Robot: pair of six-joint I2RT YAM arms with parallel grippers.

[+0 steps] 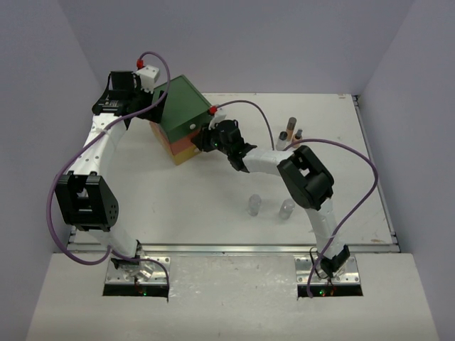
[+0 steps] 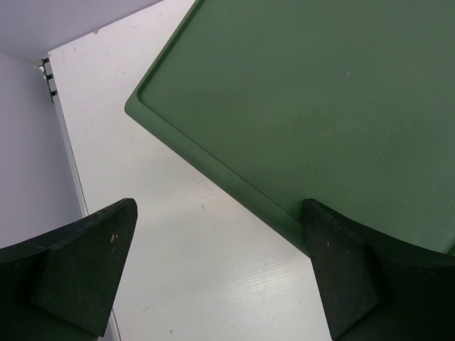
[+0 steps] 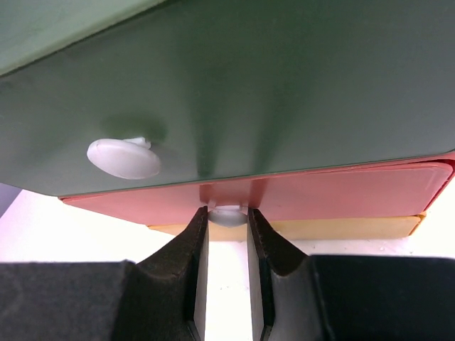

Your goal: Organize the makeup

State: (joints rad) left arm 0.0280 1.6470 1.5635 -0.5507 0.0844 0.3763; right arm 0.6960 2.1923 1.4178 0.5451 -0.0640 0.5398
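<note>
The green-topped drawer chest stands at the back left of the table. My right gripper is shut on the small white knob of its orange drawer, just under the green drawer and its own knob. In the top view that right gripper meets the chest's front face. My left gripper is open with nothing between its fingers, hovering over the chest's green top at a rear corner. Two clear bottles stand mid-table. Slim dark-capped tubes stand at the back right.
A yellow drawer lies below the orange one. The table's left rail runs close to the left gripper. Purple cables loop over both arms. White walls enclose the table at the back and sides.
</note>
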